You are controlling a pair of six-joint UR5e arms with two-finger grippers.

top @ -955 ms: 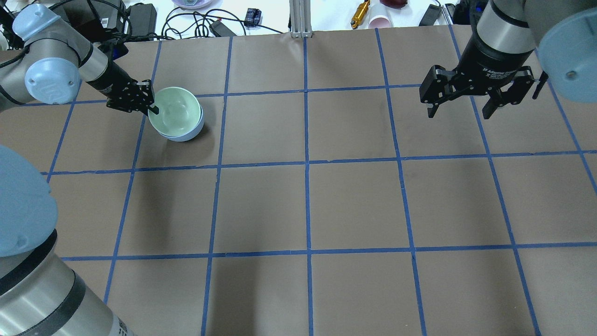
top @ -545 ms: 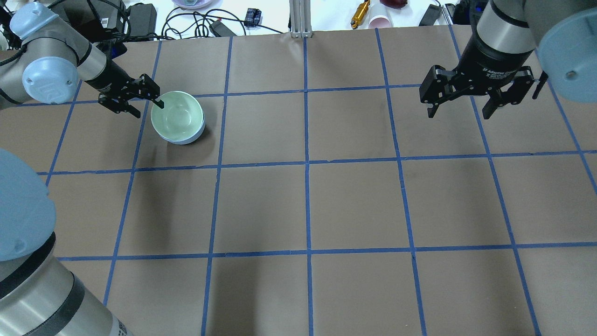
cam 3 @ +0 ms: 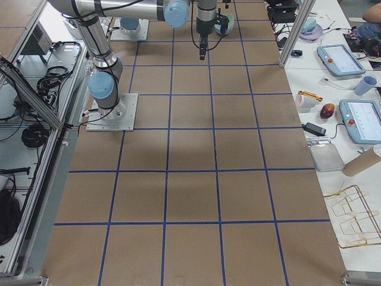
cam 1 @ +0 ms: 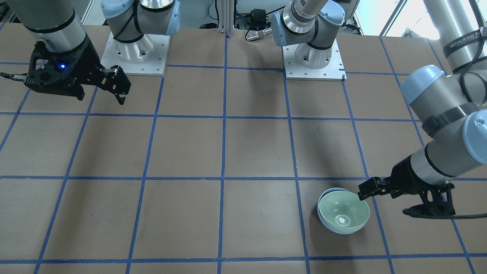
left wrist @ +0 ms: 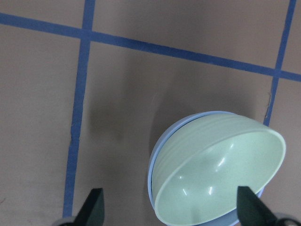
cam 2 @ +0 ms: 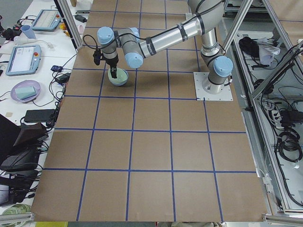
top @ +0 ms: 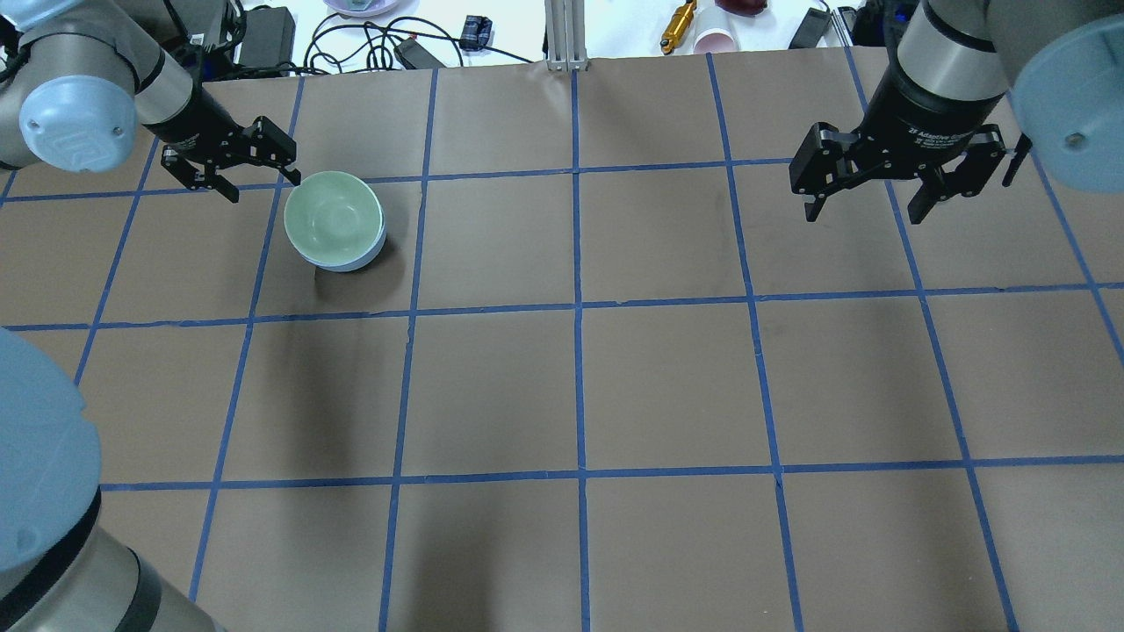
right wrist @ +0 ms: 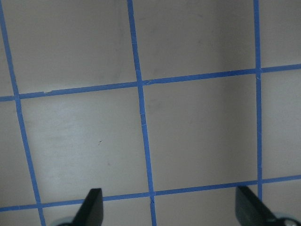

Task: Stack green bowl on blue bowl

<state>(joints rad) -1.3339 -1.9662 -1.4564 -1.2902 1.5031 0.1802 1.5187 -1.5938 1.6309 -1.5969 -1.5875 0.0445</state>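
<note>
Overhead exterior: green bowl [top: 334, 215] sits nested inside blue bowl [top: 351, 265], the blue one upright on the table [top: 667, 386] and the green one tipped, in the far-left part of the grid on the left arm's side. Stack is slightly off-centre. The blue one shows only as a thin crescent under the green rim on the near side.

Left wrist cam agrees: pale mint shell, smooth and glossy with small highlights inside, faint horizontal ridges on its outer wall, and a periwinkle rim peeking out around it. Both are round, plain and unmarked.

Left gripper [top: 266, 189] is spread wide with nothing between the fingers. It hovers well above the table, off the stack's far-left side, with its black fingertips clear of the green rim. It doesn't touch.

Right gripper [top: 865, 215] is also released and empty. It hangs over bare surface on the far right, well apart from the bowls, and its wrist cam shows only tape lines.

Table surface is matte brown paper with blue tape laid in a square grid and a few scuffs. Arms are brushed-metal tubes with light blue joint caps, and the claws are black.
</note>
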